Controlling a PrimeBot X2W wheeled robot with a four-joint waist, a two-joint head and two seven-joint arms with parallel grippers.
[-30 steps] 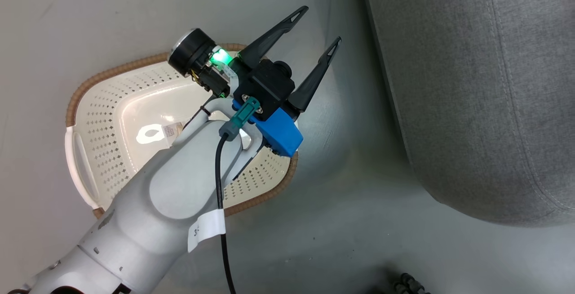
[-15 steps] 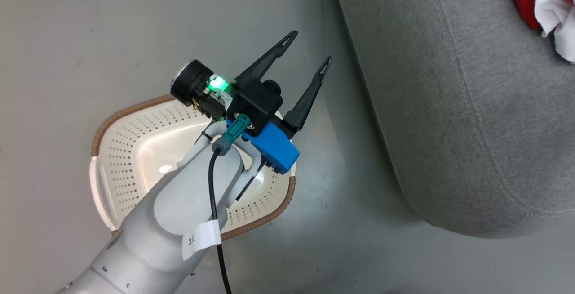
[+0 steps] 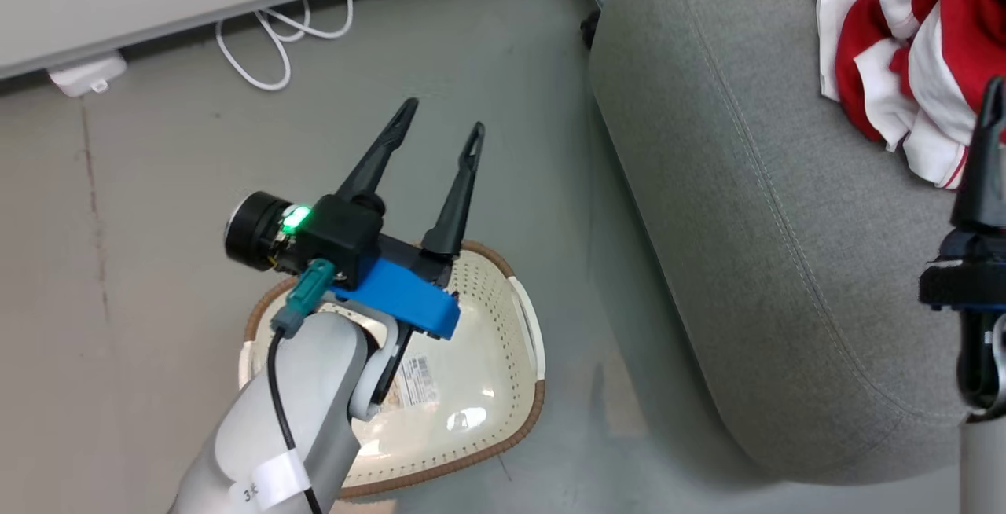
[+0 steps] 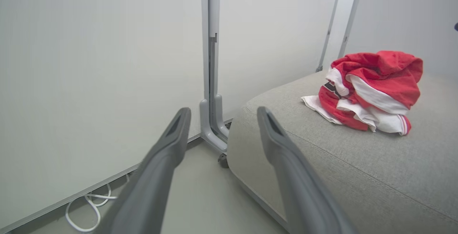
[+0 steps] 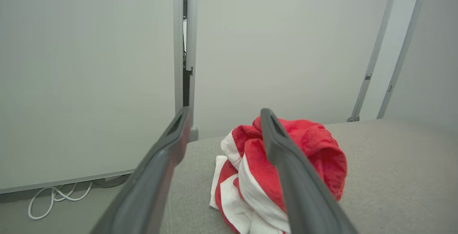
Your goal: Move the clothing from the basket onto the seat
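The clothing lies bunched, red and white, on the grey seat. My right gripper stands at the frame's right edge beside the heap. In the right wrist view that right gripper is open, with the clothing just beyond its fingers and nothing between them. The cream basket stands on the floor left of the seat, holding only a label. My left gripper hangs open above the basket's far rim. The left wrist view has the left gripper open, the clothing and the seat.
A white cable and a white power block lie on the floor along a pale wall panel. A grey partition post on a caster stands at the seat's far corner. Grey floor runs between basket and seat.
The head camera has swung up and right, bringing the wall, the clothing on the seat and my right gripper into view. My right gripper went from shut to open. The left gripper stays open.
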